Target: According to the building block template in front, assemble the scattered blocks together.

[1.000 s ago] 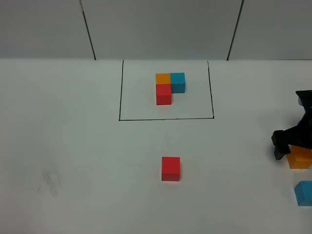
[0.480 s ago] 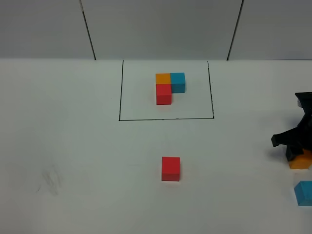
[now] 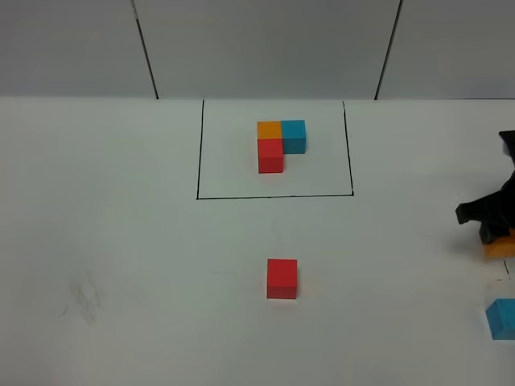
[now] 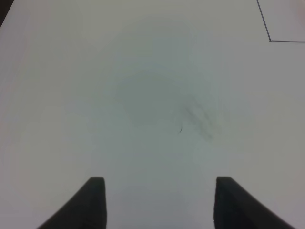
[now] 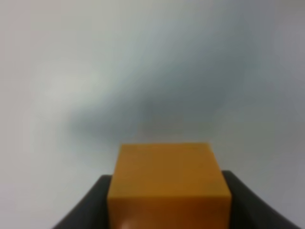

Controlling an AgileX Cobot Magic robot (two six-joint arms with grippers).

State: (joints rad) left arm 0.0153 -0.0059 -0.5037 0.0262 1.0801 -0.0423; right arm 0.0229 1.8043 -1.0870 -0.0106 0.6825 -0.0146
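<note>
The orange block [image 5: 164, 164] looks light, rigid and matte, so its flat opposite sides should give a sure hold. The right gripper [image 5: 166, 200] clamps those sides at the counter's [image 3: 121, 241] right edge. It is a plain, sharp-edged cube. The left gripper [image 4: 159, 200] stands apart, empty. The red block [image 3: 282, 278] lies near-centre, the light blue block [image 3: 502, 318] near-right, and the template [image 3: 280, 143] far-centre.

High camera angled down over table [image 3: 121, 241], wrist cameras close above it, right sharing orange block [image 5: 167, 176]

- orange cube [image 3: 500, 248]: mostly hidden under right gripper [image 3: 492, 233], both cut by the right edge.
- blue cube [image 3: 502, 318]: cut at lower right edge.
- right wrist view: table [image 5: 143, 71] behind orange cube blurred.
</note>
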